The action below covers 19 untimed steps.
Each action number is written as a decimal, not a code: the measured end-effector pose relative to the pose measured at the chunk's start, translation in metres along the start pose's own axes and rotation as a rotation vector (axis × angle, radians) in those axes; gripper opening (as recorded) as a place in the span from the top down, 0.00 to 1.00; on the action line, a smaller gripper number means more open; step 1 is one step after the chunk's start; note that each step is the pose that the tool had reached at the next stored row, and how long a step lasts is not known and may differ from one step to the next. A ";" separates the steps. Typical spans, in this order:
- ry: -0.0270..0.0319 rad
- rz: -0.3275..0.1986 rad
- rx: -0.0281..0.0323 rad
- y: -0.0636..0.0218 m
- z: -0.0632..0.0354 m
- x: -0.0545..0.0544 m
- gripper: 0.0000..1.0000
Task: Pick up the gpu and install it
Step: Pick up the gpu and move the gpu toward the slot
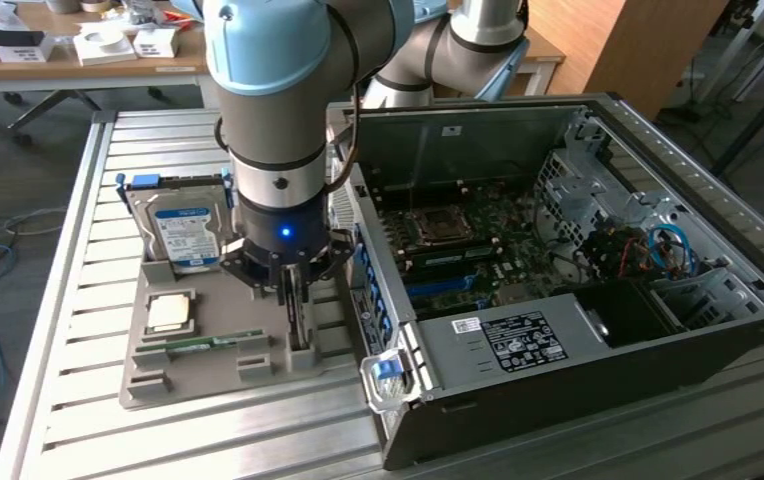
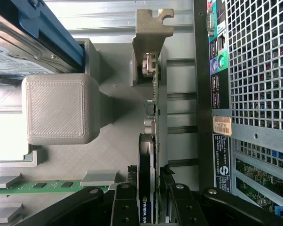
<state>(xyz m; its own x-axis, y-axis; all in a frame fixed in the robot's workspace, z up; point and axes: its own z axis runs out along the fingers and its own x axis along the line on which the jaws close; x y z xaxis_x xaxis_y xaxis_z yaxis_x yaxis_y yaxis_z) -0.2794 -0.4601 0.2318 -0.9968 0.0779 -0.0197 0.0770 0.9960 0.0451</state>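
A robot arm (image 1: 275, 100) reaches straight down over a slatted metal table (image 1: 75, 250). Its tool (image 1: 289, 285) sits low over a grey tray (image 1: 155, 385) at the exterior view's left. An open PC case (image 1: 556, 400) lies on its side at the exterior view's right, just beside the tray, with its motherboard (image 1: 462, 240) exposed.

The gpu (image 1: 299, 322) stands on edge in a slot along the tray's right side, the side nearest the case. The tool is directly above it, astride the card's near end. The card is seated in its slot, not lifted.

In the wrist view the tool (image 2: 150, 172) straddles the gpu (image 2: 147, 150), whose thin edge runs away from the camera. The card's metal bracket (image 2: 151, 28) is at its far end. The tool is clamped on the card.

Other parts rest in the tray. A hard drive (image 1: 182, 235) with a blue label stands at the far end, left of the tool. A square processor chip (image 1: 169, 312) lies nearer, and a green memory stick (image 1: 209, 343) lies nearer again.

In the wrist view the hard drive (image 2: 14, 61) and memory stick (image 2: 47, 185) lie on the side of the gpu away from the case. A grey block (image 2: 57, 108) of the tray rises between them. The case's perforated rear panel (image 2: 259, 70) is on the card's other side.
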 end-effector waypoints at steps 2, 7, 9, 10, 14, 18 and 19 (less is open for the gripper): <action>0.0000 0.000 0.0000 0.0000 0.0000 0.000 0.67; 0.0000 0.000 0.0000 0.0000 0.0000 0.000 0.67; 0.0000 0.000 0.0000 0.0000 0.0000 0.000 0.67; 0.0000 0.000 0.0000 0.0000 0.0000 0.000 0.67; 0.0001 0.000 0.0001 0.0000 0.0000 0.000 0.74; 0.0001 0.000 0.0001 0.0000 0.0000 0.000 0.74; 0.0001 0.000 0.0000 0.0000 0.0000 0.000 0.74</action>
<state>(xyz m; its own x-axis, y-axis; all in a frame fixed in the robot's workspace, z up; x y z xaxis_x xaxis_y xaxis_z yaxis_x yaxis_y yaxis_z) -0.2796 -0.4601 0.2318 -0.9968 0.0780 -0.0196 0.0770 0.9960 0.0451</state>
